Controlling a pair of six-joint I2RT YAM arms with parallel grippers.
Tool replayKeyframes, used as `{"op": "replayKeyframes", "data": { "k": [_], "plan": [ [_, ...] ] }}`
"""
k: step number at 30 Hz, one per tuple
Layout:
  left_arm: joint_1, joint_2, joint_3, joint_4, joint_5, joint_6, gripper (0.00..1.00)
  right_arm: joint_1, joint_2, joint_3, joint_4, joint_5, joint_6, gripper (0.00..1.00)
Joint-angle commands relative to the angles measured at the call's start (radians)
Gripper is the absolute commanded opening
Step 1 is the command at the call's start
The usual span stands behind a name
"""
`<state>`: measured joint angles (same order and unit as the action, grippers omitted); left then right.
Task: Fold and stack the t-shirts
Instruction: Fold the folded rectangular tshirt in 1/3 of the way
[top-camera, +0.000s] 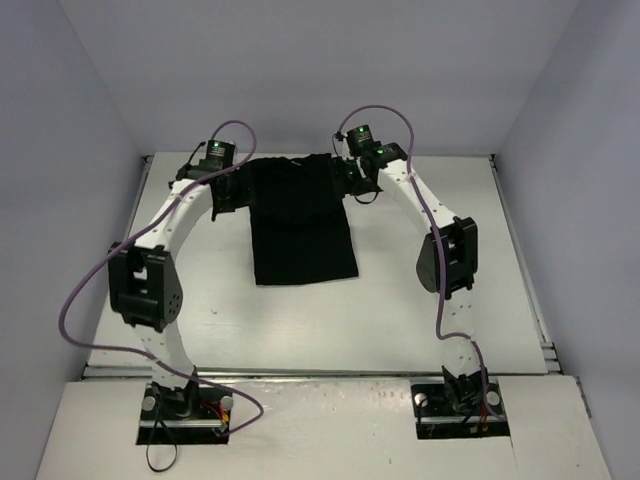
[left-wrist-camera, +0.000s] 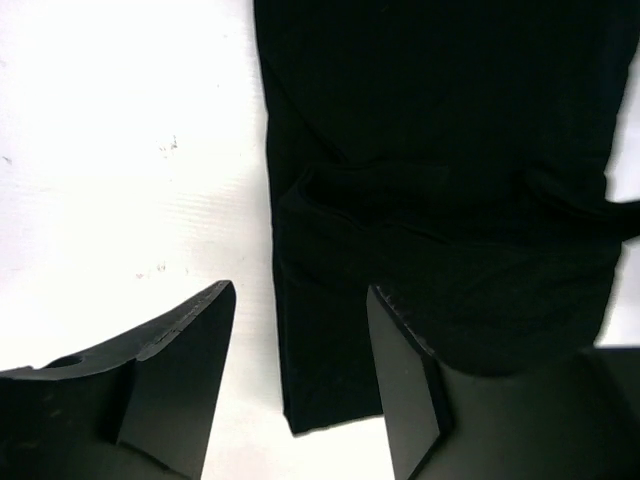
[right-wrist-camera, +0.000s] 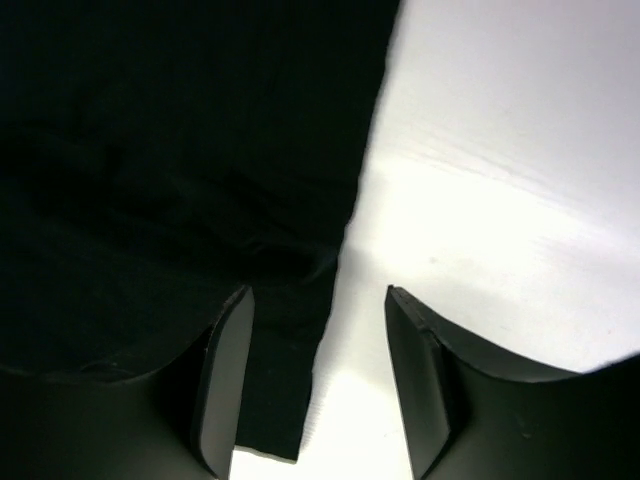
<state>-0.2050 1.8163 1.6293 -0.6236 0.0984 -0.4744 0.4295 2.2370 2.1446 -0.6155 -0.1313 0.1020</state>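
Note:
A black t-shirt (top-camera: 300, 225) lies flat on the white table (top-camera: 430, 310) as a long folded strip running from the far edge toward the middle. My left gripper (top-camera: 228, 196) hovers at its far left corner and my right gripper (top-camera: 358, 182) at its far right corner. In the left wrist view the left gripper (left-wrist-camera: 300, 290) stands open over the t-shirt (left-wrist-camera: 430, 150), whose corner lies on the table between the fingers. The right wrist view shows the right gripper (right-wrist-camera: 318, 290) open too, the t-shirt (right-wrist-camera: 170, 130) edge lying loose between its fingers. Neither holds cloth.
Pale walls (top-camera: 60, 120) close in the table on the left, back and right. Purple cables (top-camera: 90, 290) loop from both arms. The arm bases (top-camera: 180, 400) sit at the near edge.

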Motion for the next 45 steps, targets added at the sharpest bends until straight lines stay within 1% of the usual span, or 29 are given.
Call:
{"op": "replayKeyframes", "data": {
  "k": [1, 2, 5, 7, 10, 13, 16, 17, 19, 22, 24, 26, 27, 30, 31, 33, 36, 41, 45],
  "plan": [
    [-0.032, -0.182, -0.095, 0.032, 0.057, -0.004, 0.49, 0.006, -0.152, -0.103, 0.007, -0.219, -0.069, 0.49],
    [-0.051, -0.195, -0.134, 0.037, 0.066, -0.013, 0.47, 0.011, -0.152, -0.135, 0.01, -0.256, -0.078, 0.47],
    [-0.098, -0.216, -0.264, 0.103, 0.084, -0.036, 0.42, 0.023, -0.152, -0.201, 0.022, -0.3, -0.086, 0.41],
    [-0.13, -0.202, -0.322, 0.148, 0.099, -0.063, 0.38, 0.024, -0.138, -0.213, 0.035, -0.366, -0.092, 0.4],
    [-0.149, -0.166, -0.385, 0.211, 0.114, -0.092, 0.34, 0.019, -0.084, -0.204, 0.046, -0.399, -0.095, 0.39],
    [-0.136, -0.097, -0.407, 0.239, 0.118, -0.101, 0.31, 0.007, -0.009, -0.139, 0.048, -0.42, -0.117, 0.38],
    [-0.127, -0.057, -0.401, 0.231, 0.107, -0.092, 0.3, -0.018, 0.069, -0.041, 0.049, -0.394, -0.113, 0.39],
    [-0.126, -0.055, -0.399, 0.232, 0.104, -0.087, 0.3, -0.023, 0.085, -0.025, 0.049, -0.363, -0.107, 0.39],
    [-0.126, -0.055, -0.388, 0.217, 0.09, -0.079, 0.3, -0.04, 0.088, 0.018, 0.048, -0.323, -0.102, 0.39],
    [-0.127, -0.1, -0.363, 0.195, 0.092, -0.063, 0.3, -0.041, 0.023, -0.014, 0.052, -0.333, -0.079, 0.39],
    [-0.132, -0.146, -0.362, 0.2, 0.108, -0.057, 0.3, -0.043, -0.035, -0.087, 0.054, -0.384, -0.074, 0.39],
    [-0.133, -0.158, -0.378, 0.198, 0.138, -0.06, 0.3, -0.043, -0.08, -0.247, 0.058, -0.447, -0.071, 0.39],
    [-0.133, -0.156, -0.386, 0.196, 0.15, -0.063, 0.28, -0.042, -0.103, -0.285, 0.066, -0.477, -0.07, 0.39],
    [-0.124, -0.135, -0.45, 0.184, 0.15, -0.076, 0.22, -0.04, -0.167, -0.507, 0.119, -0.53, -0.058, 0.39],
    [-0.123, -0.131, -0.469, 0.183, 0.15, -0.076, 0.21, -0.04, -0.168, -0.511, 0.12, -0.542, -0.056, 0.39],
    [-0.108, -0.112, -0.51, 0.206, 0.167, -0.098, 0.2, -0.044, -0.197, -0.654, 0.19, -0.562, -0.037, 0.39],
    [-0.098, -0.09, -0.57, 0.233, 0.169, -0.114, 0.17, -0.072, -0.21, -0.801, 0.299, -0.576, 0.017, 0.39],
    [-0.076, -0.037, -0.618, 0.241, 0.15, -0.124, 0.11, -0.113, -0.216, -0.928, 0.437, -0.519, 0.103, 0.39],
    [-0.061, -0.041, -0.645, 0.217, 0.148, -0.119, 0.07, -0.136, -0.258, -0.991, 0.452, -0.453, 0.113, 0.38]
  ]
}}
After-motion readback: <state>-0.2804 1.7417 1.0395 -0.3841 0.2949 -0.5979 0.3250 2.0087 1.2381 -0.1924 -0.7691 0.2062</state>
